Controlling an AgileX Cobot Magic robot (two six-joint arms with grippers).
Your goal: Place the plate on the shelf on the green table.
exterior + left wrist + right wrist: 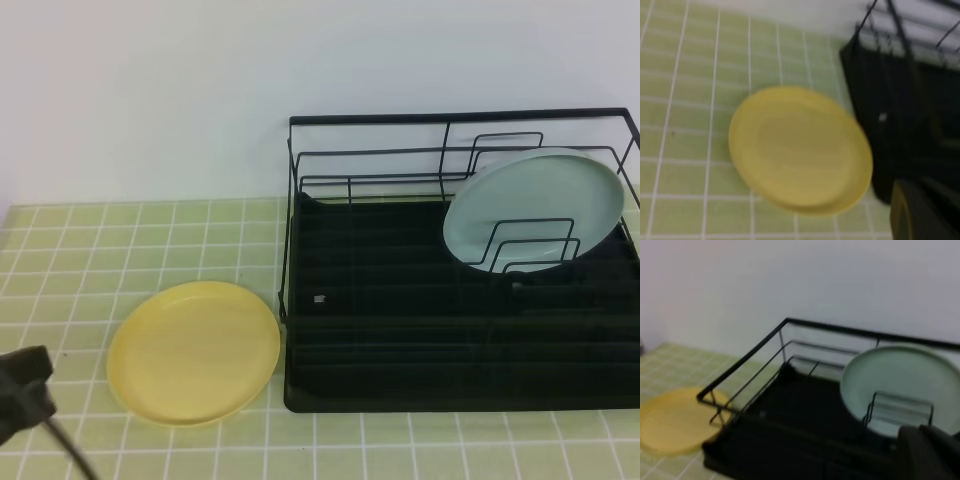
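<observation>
The pale yellow plate (pixel 194 351) lies flat on the green table (pixel 120 250), just left of the shelf (pixel 400 350), its rim close to the rack's left edge. The left wrist view looks down on the plate (pixel 800 150) from above. A dark part of my left gripper (pixel 925 212) shows at that view's lower right, apart from the plate, shut and empty. My left arm (pixel 25 390) sits at the table's front left corner. In the right wrist view a dark part of my right gripper (pixel 927 452) shows at the lower right, shut, holding nothing.
A pale mint-blue plate (pixel 535 208) stands tilted between the wire dividers at the shelf's back right. A white wall rises behind the table. Bare tiles lie left of and in front of the yellow plate.
</observation>
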